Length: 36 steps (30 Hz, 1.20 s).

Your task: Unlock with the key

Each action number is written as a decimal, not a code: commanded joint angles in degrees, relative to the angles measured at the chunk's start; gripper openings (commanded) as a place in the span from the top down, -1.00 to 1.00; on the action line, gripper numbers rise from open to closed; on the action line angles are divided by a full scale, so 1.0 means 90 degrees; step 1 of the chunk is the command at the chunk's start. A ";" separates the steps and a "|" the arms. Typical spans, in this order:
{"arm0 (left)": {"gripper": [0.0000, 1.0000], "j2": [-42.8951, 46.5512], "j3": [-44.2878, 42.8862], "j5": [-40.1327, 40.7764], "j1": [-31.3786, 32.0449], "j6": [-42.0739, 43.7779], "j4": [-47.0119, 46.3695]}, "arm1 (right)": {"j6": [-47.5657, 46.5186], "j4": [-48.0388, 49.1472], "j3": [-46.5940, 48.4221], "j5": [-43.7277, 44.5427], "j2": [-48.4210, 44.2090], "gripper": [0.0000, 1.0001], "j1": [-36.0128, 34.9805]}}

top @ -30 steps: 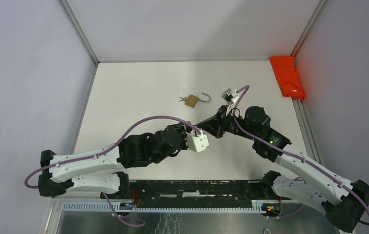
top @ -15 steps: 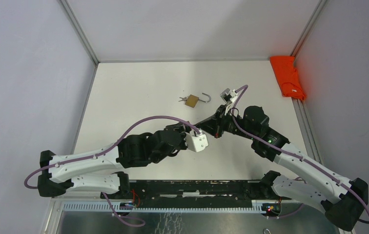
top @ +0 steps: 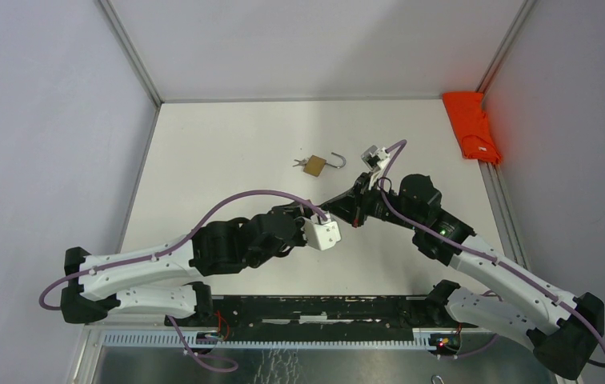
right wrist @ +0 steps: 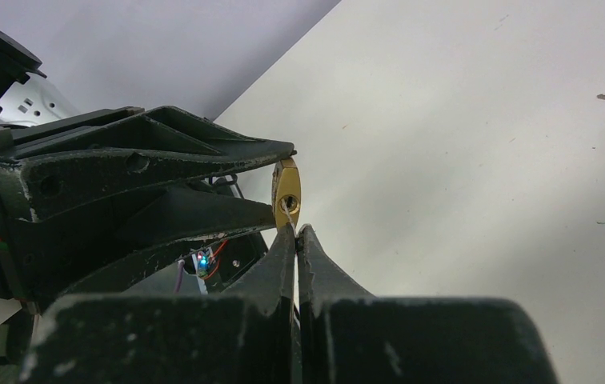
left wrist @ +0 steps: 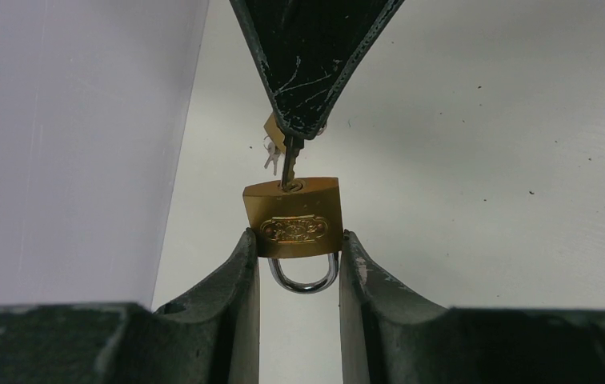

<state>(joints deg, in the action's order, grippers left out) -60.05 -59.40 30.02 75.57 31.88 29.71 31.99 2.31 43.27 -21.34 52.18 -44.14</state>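
A small brass padlock (left wrist: 293,218) sits clamped by its sides between my left gripper's (left wrist: 298,236) fingers, its steel shackle (left wrist: 303,276) closed and pointing back toward the wrist. A key's tip is at the keyhole on the lock's far face. My right gripper (right wrist: 295,232) is shut on that key, and its dark fingers (left wrist: 315,64) come down from above in the left wrist view. The right wrist view shows the padlock's keyhole face (right wrist: 286,188) just past the shut fingertips. In the top view the two grippers meet at mid-table (top: 335,208), and the held lock is hidden there.
A second brass padlock (top: 314,166) lies on the table beyond the grippers, its shackle (top: 337,161) swung open and keys (top: 298,163) at its left end. A red object (top: 472,124) lies at the far right edge. Grey walls enclose the white tabletop (top: 227,152).
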 commanded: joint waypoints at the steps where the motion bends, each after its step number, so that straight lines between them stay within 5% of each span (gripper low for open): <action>1: 0.96 0.0198 -0.0179 -0.0064 -0.0009 -0.0278 -0.0362 | -0.0054 0.0142 0.0032 -0.0031 0.0024 1.00 -0.0052; 36: 0.96 0.0217 -0.0161 -0.0137 -0.0008 -0.0312 -0.0323 | -0.0150 -0.0004 0.0149 0.0037 -0.0019 1.00 -0.0078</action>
<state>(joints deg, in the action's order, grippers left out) -59.57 -59.40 29.39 75.57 31.27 29.93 31.18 1.30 43.27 -20.93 51.99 -44.27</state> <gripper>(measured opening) 0.375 0.009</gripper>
